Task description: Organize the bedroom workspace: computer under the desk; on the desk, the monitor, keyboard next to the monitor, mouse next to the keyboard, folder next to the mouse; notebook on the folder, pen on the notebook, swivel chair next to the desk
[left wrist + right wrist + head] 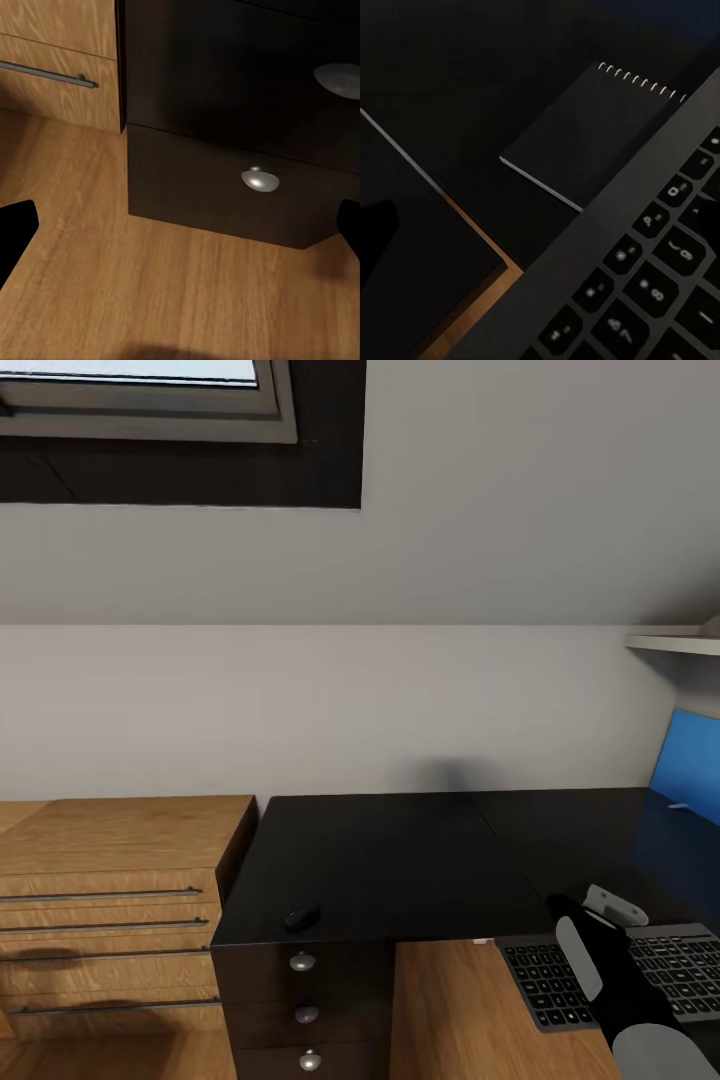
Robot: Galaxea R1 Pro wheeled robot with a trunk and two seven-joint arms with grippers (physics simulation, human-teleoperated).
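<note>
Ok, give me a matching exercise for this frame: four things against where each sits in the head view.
1 mouse
2 keyboard
3 folder
4 dresser

A far right, bright blue
B left of the desk, light wood
C bottom right corner, black keys
D desk's front edge, above the drawer knobs

Pairs: 1-D, 2-C, 3-A, 4-B.

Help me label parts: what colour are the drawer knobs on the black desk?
Silver knobs, best seen in the left wrist view.
</note>
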